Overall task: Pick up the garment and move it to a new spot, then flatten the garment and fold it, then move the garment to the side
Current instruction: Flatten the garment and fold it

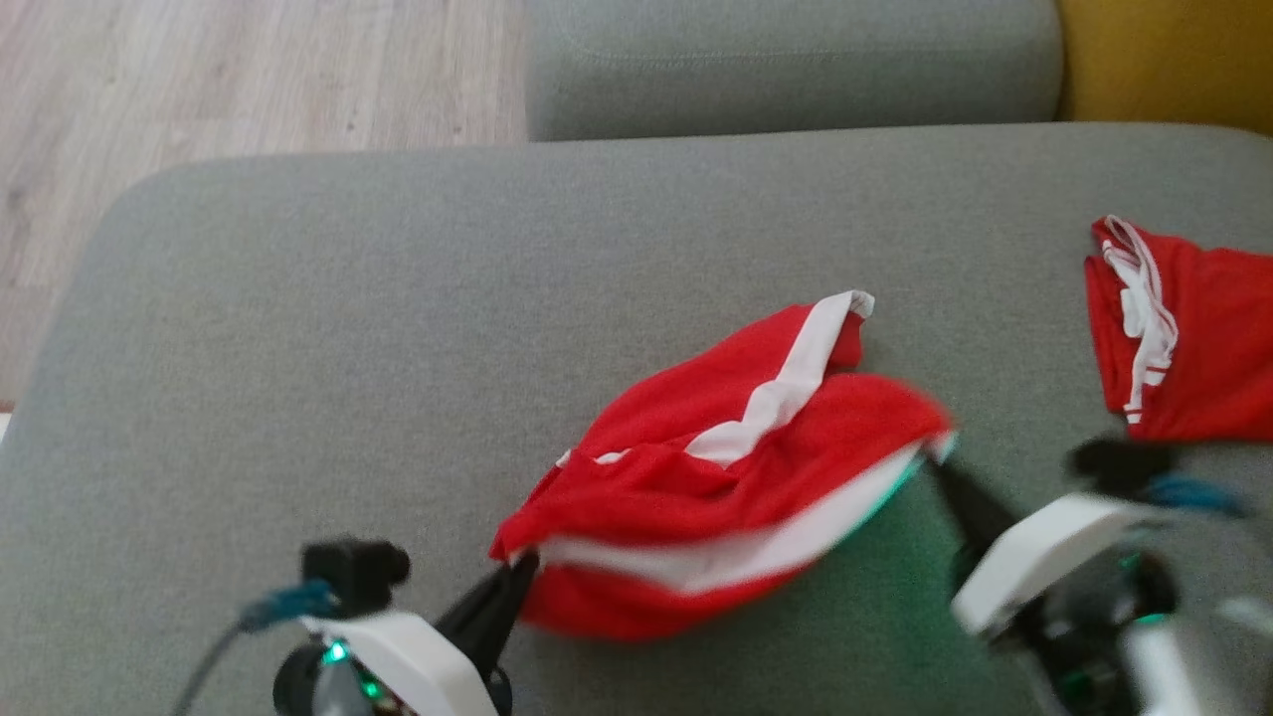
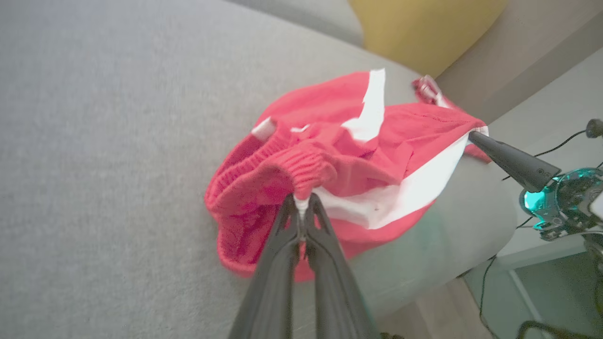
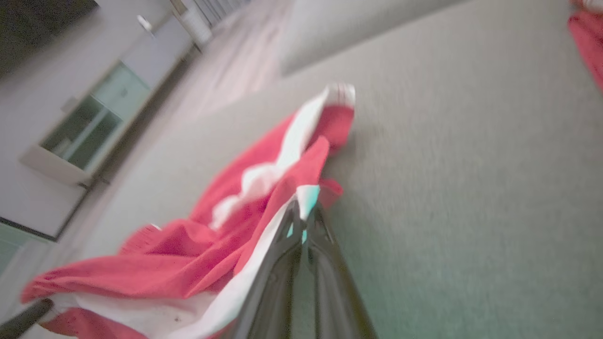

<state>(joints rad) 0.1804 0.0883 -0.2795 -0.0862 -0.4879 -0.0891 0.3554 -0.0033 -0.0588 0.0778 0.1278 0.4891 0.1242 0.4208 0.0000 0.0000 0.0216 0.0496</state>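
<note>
1. The red garment [image 1: 736,467] is found crumpled on the grey sofa cushion [image 1: 348,298], toward its front right part, and is held between the two claws
2. The left claw [image 2: 301,203] is clamped on a small pinch of the ribbed waistband; only a thin edge is held, so it could be pulled out when the garment is lifted
3. The right claw [image 3: 301,214] is clamped on the corner with the white stripe; this bite also looks shallow, and a slip there would let one side drop and bunch
4. If the claws are drawn apart too strongly, the cloth may be torn from one grip; if too little, folds will be kept inside
5. Several layers seem to be caught at the waistband, so the garment might not open flat
6. A second red garment [image 1: 1193,338] lies near on the right; it could be dragged or covered if the new spot is chosen there
7. The cushion's front edge is close, so a dropped garment may slide to the floor [image 1: 249,70]
</note>
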